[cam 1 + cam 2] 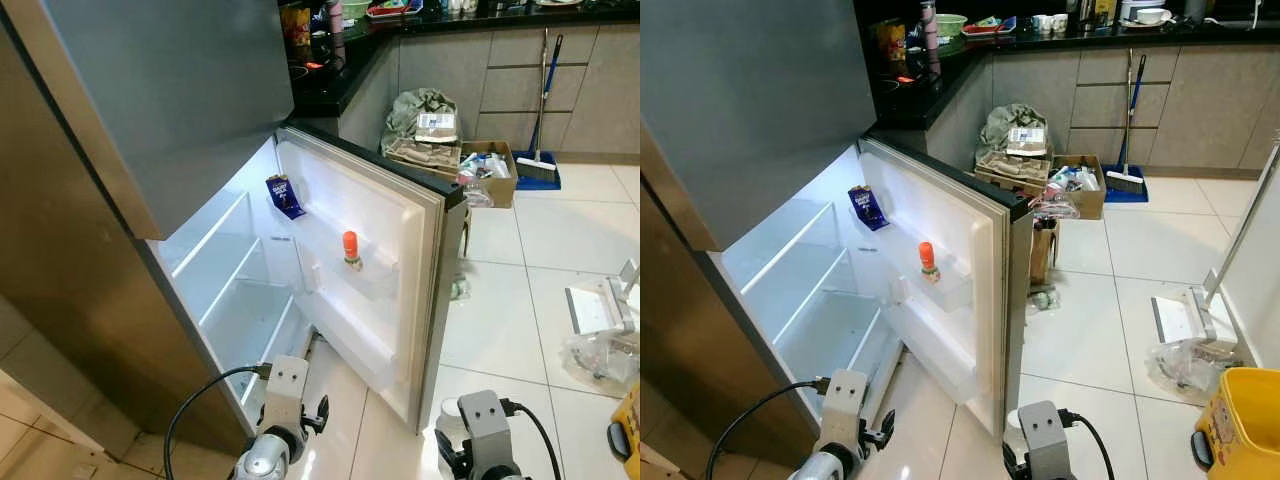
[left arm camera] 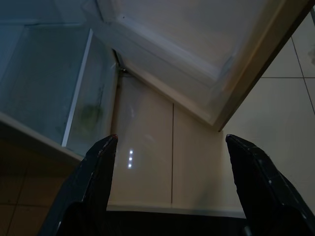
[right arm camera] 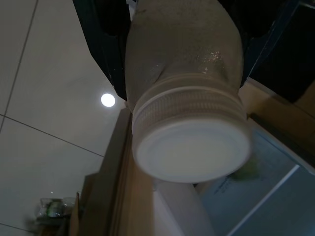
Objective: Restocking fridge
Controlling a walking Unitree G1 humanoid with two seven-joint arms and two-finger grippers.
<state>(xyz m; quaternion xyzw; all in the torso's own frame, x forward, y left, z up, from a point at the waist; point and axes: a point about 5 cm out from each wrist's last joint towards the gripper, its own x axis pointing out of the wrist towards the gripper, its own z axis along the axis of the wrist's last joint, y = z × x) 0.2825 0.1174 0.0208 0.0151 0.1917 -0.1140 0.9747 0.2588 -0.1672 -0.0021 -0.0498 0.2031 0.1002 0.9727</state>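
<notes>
Head view: fridge (image 1: 230, 290) stands open, an orange-capped bottle (image 1: 350, 249) upright in the door shelf and a blue packet (image 1: 284, 196) near the door's top edge.

Left wrist: my left gripper (image 2: 170, 162) is spread over floor tile.

Right wrist: my right gripper (image 3: 177, 29) pinches a white-capped bottle (image 3: 187, 98), long axis toward the camera, cap first; body mostly hidden.

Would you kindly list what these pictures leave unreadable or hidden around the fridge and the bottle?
- Bottle body and label: the right wrist view sees it cap-on, and the black fingers cover its sides.
- Blue packet on the fridge door: print too small in the eye views.
- Orange-capped bottle: label too small to read.
- Fridge's lowest drawer: dark in the left wrist view, contents unclear.
- Yellow bin: cut off by the frame corner.
</notes>
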